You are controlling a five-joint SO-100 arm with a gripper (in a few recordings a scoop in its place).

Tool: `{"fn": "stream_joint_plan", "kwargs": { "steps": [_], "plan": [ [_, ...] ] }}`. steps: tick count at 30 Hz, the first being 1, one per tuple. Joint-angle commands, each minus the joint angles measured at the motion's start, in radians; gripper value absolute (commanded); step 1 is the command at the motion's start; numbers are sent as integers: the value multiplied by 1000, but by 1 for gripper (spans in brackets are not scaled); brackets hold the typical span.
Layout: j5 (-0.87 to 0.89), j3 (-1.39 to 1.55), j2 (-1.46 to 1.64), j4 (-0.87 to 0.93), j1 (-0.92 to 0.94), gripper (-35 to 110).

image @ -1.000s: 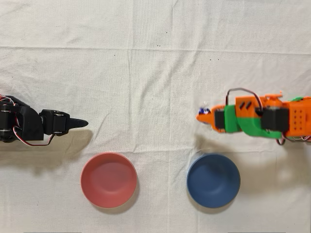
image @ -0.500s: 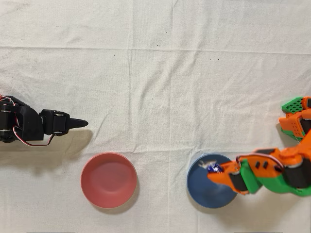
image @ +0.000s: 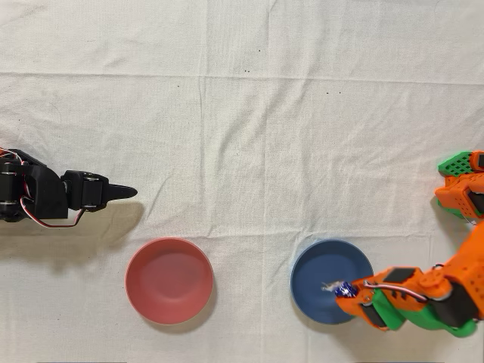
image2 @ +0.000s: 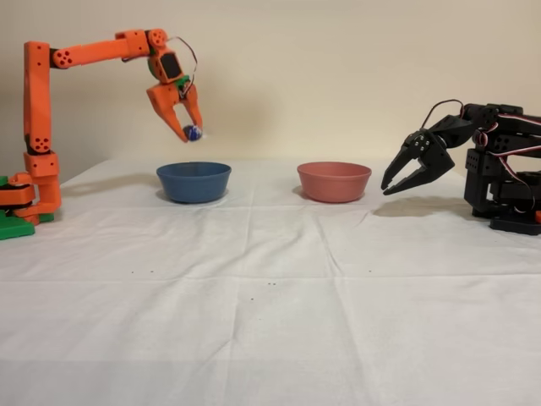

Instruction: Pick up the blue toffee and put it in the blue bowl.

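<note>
The blue toffee (image: 344, 289) (image2: 193, 133) is pinched in my orange gripper (image: 349, 293) (image2: 192, 131), which is shut on it. In the fixed view the gripper hangs well above the blue bowl (image2: 193, 181), pointing down. From overhead the toffee lies over the right part of the blue bowl (image: 321, 281), with the orange arm reaching in from the right edge.
A pinkish-red bowl (image: 169, 280) (image2: 334, 181) stands beside the blue one. The idle black arm (image: 53, 197) (image2: 473, 165) rests at the far side of it. White wrinkled cloth (image: 242, 113) covers the table.
The gripper carried the toffee from a spot beyond the bowl to over the bowl, then shifted a little further across it toward the bottom of the overhead picture. Grip stays shut.
</note>
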Motion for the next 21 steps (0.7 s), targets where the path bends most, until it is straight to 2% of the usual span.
{"fn": "stream_joint_plan", "kwargs": {
  "steps": [1, 9, 21],
  "plan": [
    [-17, 74, 81, -51, -11, 13],
    [-37, 166, 60, -124, 21, 13],
    [-37, 135, -38, -175, 41, 14]
  ]
}}
